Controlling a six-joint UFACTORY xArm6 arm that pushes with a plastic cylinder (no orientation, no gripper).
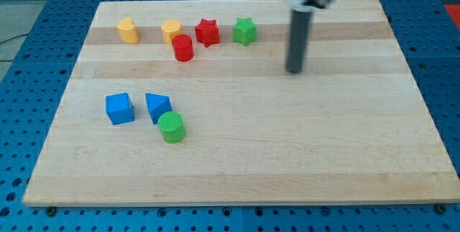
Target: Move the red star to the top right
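The red star [207, 31] lies near the view's top, left of centre, between a yellow block [171, 30] on its left and a green star [244, 31] on its right. A red cylinder [182, 47] sits just below and left of it. My tip [295, 70] rests on the board right of centre, well to the right of and a little below the green star, touching no block. The rod rises straight up from it.
A second yellow block [127, 30] lies at the top left. A blue cube [119, 108], a blue triangular block [157, 105] and a green cylinder [172, 127] cluster at the lower left. The wooden board [345, 153] sits on a blue surface.
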